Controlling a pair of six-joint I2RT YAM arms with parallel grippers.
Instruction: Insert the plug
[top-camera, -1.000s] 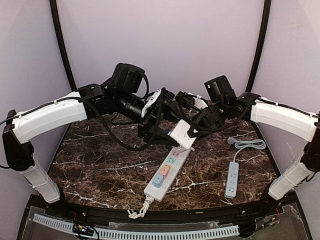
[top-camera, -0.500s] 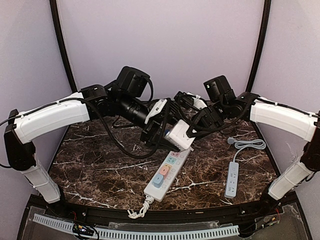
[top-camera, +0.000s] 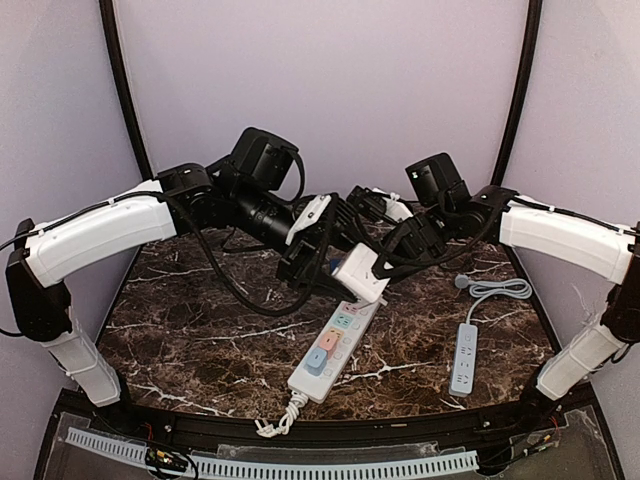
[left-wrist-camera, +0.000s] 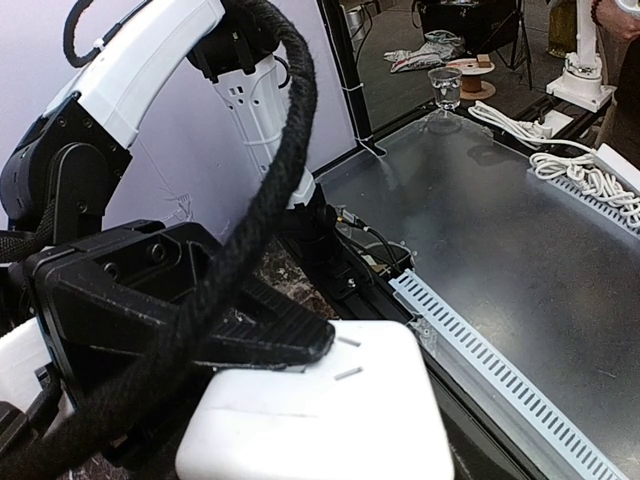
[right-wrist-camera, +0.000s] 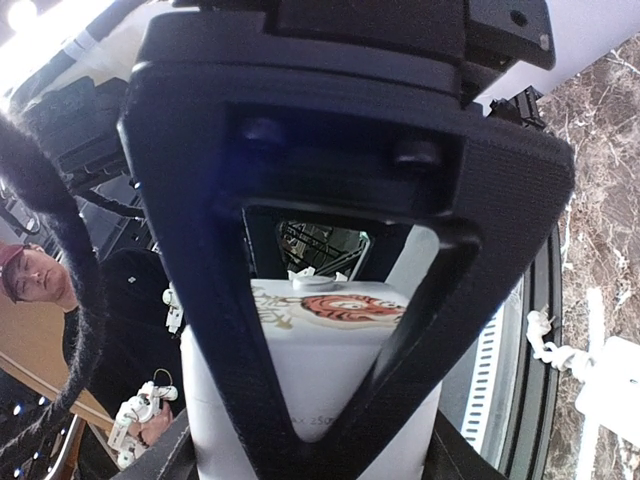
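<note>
While both arms reach in over the dark brown marble-patterned table (top-camera: 200, 330), the boxy white plastic plug (top-camera: 358, 272) hangs between them, just toward 12 o'clock from the table's middle. It sits tilted over the far end of the long white power strip with pastel-coloured sockets (top-camera: 333, 348), which slants from 6 o'clock up toward 1 o'clock. Whether plug and strip touch cannot be told from above.

The right gripper (top-camera: 392, 258) comes in from 3 o'clock and pinches the plug. In its wrist view the white body with an orange-red sticker sits squeezed between the black triangular fingers (right-wrist-camera: 200, 330).

The left gripper (top-camera: 318, 262) arrives from 9 o'clock, right against the plug's near side. In the left wrist view one black finger (left-wrist-camera: 250, 325) lies across the plug's top face, beside two short socket slots. Whether this gripper actually clamps the plug or only rests on it, I cannot tell.

A small pale grey power strip (top-camera: 465, 358) with its coiled cable lies at 4 o'clock, well apart from both grippers.
</note>
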